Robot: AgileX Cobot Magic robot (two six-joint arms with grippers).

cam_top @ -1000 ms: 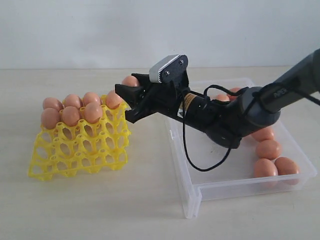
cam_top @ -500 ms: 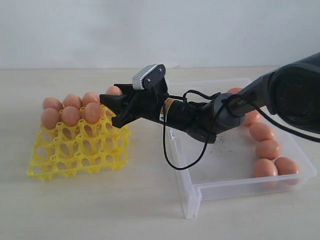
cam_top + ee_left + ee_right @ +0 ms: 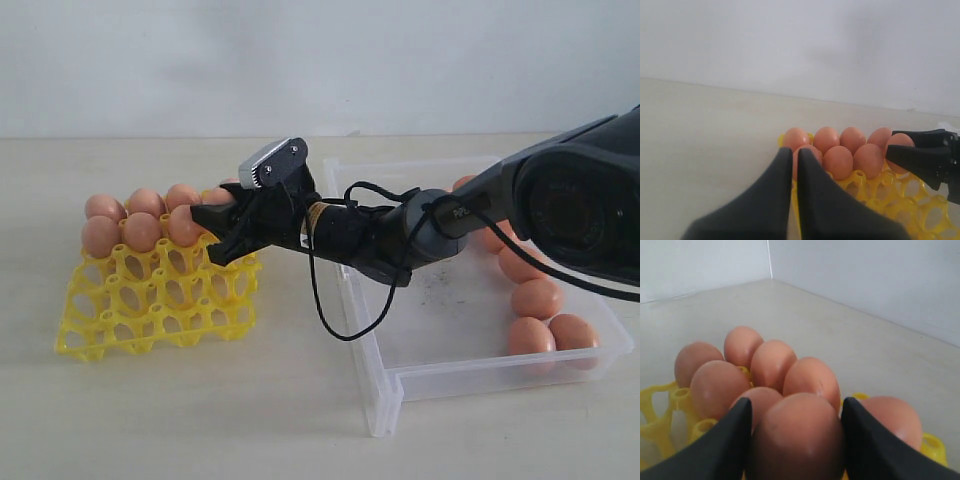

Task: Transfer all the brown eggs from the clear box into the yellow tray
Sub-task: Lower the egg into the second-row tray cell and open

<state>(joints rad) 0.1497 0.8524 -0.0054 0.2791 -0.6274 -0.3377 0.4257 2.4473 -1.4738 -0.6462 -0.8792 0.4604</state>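
right claw (image 3: 208, 233) advanced over yellow tray (image 3: 150, 310), gripping brown egg (image 3: 797, 440); left claw (image 3: 794, 152) closed | beige tabletop (image 3: 200, 420); white wall (image 3: 300, 60)

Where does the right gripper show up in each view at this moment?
Exterior: the right gripper is left of centre, at the right side of the tray.
Left wrist: the gripper is at the picture's right edge, over the tray.
Right wrist: the gripper fills the picture's bottom, jaws either side of an egg.
Shared landmark: the yellow tray.
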